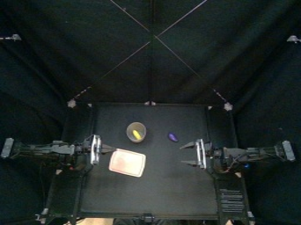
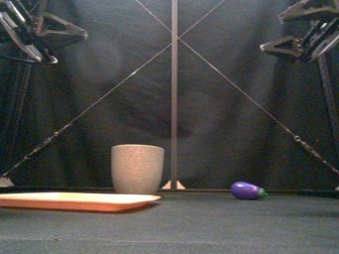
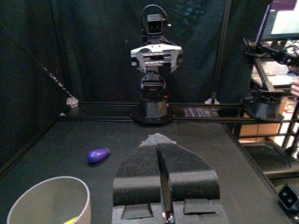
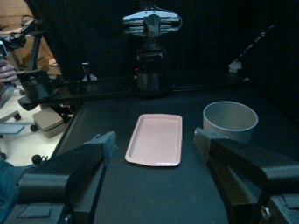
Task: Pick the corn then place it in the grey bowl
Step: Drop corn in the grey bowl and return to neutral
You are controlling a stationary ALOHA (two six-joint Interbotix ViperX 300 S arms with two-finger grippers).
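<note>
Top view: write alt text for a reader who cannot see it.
Yellow toy corn lies inside the tall grey cup near the table's back. A purple eggplant lies right of it, a pink tray in front; the left gripper and right gripper flank them.

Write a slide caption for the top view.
Corn sits in the grey cup, with pink tray and purple eggplant lying nearby.

The grey bowl point(image 2: 138, 169) has a matt, speckled surface that looks a little grainy. The pink tray point(image 2: 79, 201) looks like smooth plastic with a soft sheen. The purple toy aubergine point(image 2: 247, 190) is glossy plastic. The table point(image 2: 239, 223) is matt black and finely rough. The back curtain point(image 2: 119, 79) is dull black cloth.
</note>
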